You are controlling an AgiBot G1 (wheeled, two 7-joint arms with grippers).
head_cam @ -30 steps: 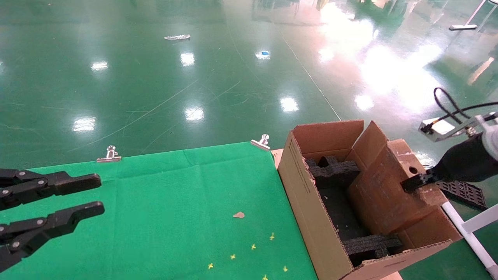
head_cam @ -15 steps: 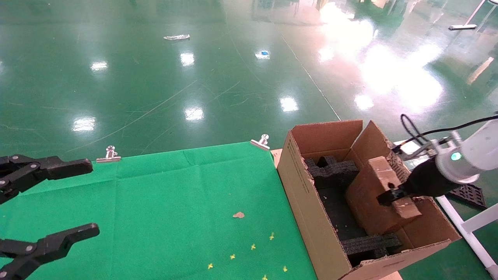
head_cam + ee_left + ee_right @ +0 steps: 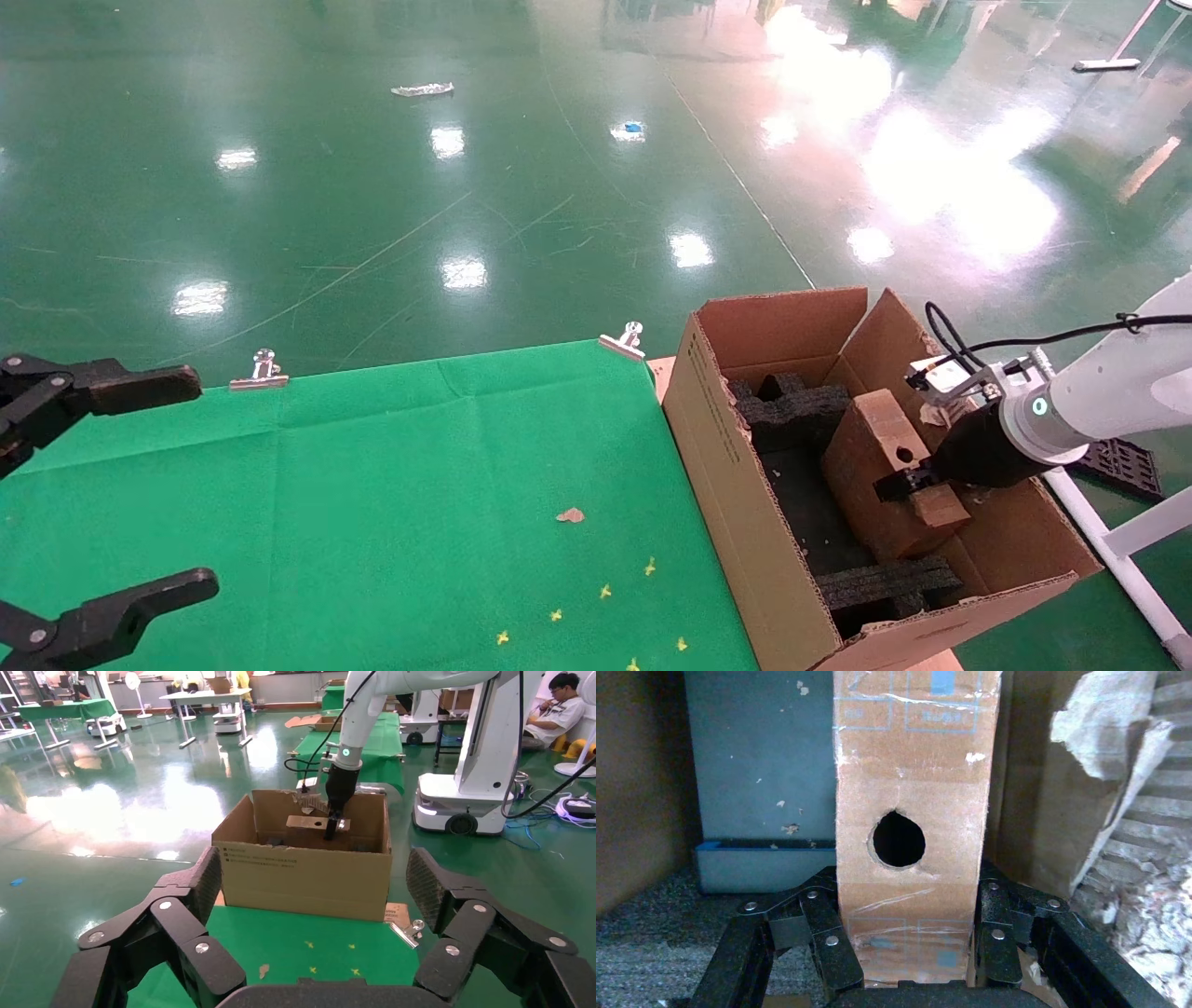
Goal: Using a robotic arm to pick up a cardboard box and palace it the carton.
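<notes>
The white robotic arm point(image 3: 1108, 391) reaches in from the right. My right gripper point(image 3: 908, 485) is shut on the cardboard box point(image 3: 861, 475), a narrow brown block with a round hole. It holds the box tilted inside the carton point(image 3: 736, 485), low between the black foam inserts point(image 3: 792, 405). In the right wrist view the fingers point(image 3: 828, 938) clamp both sides of the box point(image 3: 909, 755) below its hole. My left gripper point(image 3: 140, 489) is wide open and empty over the left of the green table; in the left wrist view point(image 3: 313, 888) it faces the carton point(image 3: 302, 874).
A green cloth point(image 3: 372, 485) covers the table, held by metal clips point(image 3: 264, 371) point(image 3: 626, 343). The carton stands at the table's right edge, with one torn flap point(image 3: 1116, 734). A black grid piece point(image 3: 1117, 463) and a white frame point(image 3: 1117, 559) lie right of the carton.
My right gripper has carried the cardboard box farther down into the carton. My left gripper's fingers have spread much wider apart.
</notes>
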